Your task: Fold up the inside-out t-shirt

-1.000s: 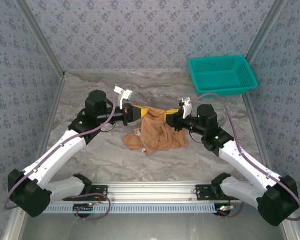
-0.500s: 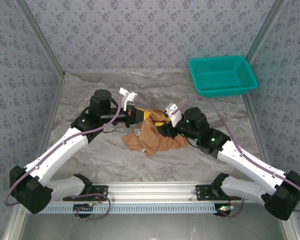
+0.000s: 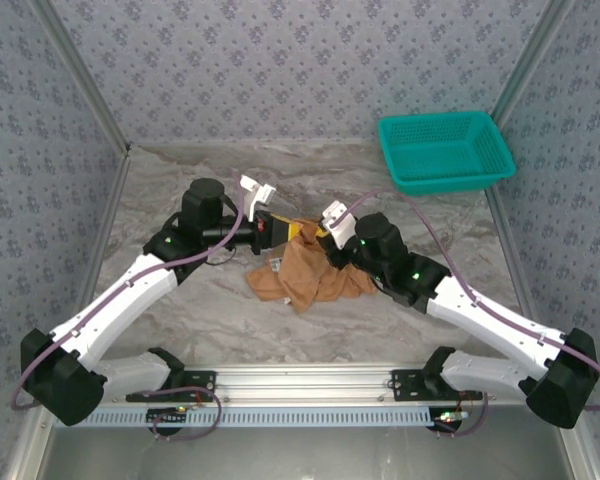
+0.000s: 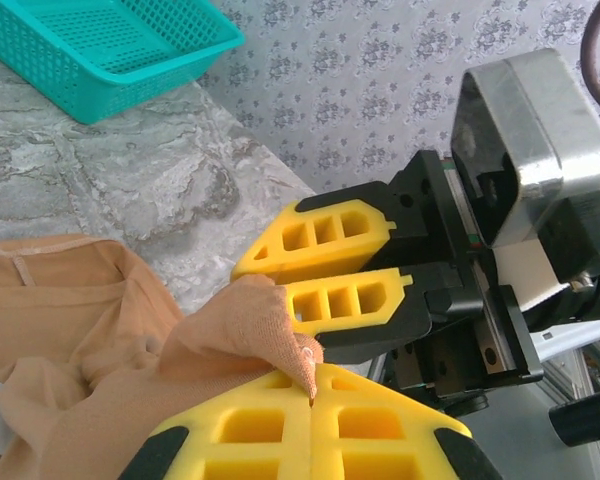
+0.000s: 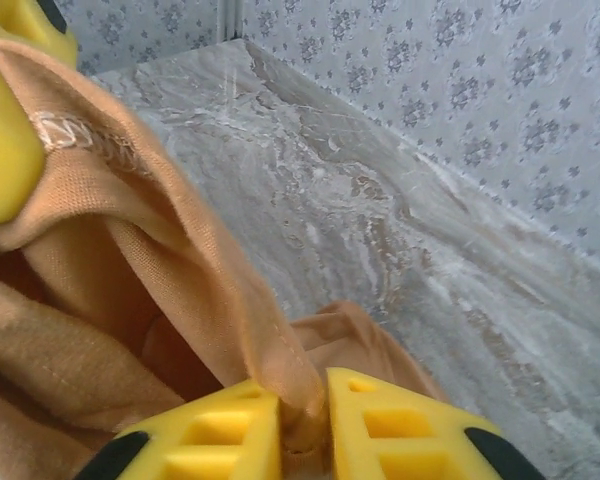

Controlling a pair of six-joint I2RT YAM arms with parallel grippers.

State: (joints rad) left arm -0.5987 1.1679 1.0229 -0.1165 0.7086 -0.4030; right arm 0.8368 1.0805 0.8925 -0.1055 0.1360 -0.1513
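One t-shirt, one basket, and my two tools, one pinching cloth, the other closing on it.

My arms reach in from the near corners and meet over the middle of the table. My left tool is closed on a corner of the orange-tan t-shirt. My right tool, just beside it and almost tip to tip, is closing on a folded edge. The rest of the t-shirt hangs bunched onto the table below, well apart from the teal basket at the far right.
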